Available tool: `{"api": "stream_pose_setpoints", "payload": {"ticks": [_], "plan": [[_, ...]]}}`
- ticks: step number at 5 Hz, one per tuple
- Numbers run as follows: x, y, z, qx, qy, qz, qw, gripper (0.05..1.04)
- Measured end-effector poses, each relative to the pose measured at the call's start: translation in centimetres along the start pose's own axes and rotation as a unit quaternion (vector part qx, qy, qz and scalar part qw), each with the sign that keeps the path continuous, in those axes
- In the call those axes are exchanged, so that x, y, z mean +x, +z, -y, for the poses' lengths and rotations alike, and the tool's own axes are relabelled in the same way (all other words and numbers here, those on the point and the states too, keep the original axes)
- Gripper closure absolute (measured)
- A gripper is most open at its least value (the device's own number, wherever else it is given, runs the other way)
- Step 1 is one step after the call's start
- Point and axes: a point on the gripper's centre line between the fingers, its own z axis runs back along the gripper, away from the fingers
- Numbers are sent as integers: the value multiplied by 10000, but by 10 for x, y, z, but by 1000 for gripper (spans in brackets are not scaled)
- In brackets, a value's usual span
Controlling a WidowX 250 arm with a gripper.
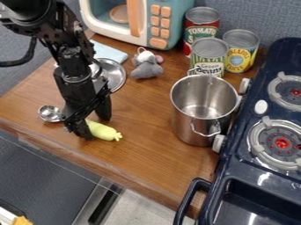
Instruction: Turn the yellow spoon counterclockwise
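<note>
1. Yellow spoon [107, 132]: on the counter [144, 151], left of the pot, near the front edge. Its round silver bowl is at the far-left end; the yellow handle points towards the pot's lower side.
2. Gripper [96, 127]: left of the pot, low over the spoon. The jaws stand well apart, with the handle passing between them; the nearer one is right against or just beside it. Whether they touch it, I cannot tell.
3. Light blue cloth [110, 51]: behind and left of the pot.
4. Round metal dish [117, 74]: left of the pot and farther back, partly behind the arm.
5. Toy microwave [171, 9]: behind and left of the pot, with orange buttons.
6. Grey plush toy [147, 69]: left of the pot and farther back.
7. Three cans behind the pot, all with printed labels: red and green [192, 31], green and white [206, 52], yellow and blue [238, 57].
8. Metal pot [197, 125]: upright on the counter.
9. Dark blue stove [244, 176]: right of the pot, with two burners.
</note>
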Motion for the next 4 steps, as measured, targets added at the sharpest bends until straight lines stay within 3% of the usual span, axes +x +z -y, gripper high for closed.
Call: {"api": "stream_pose_setpoints", "payload": {"ticks": [2,4], "plan": [[-5,3,-5,115,-62,-157,9998,83],[4,30,0,-259,226,-430,9985,83]]}}
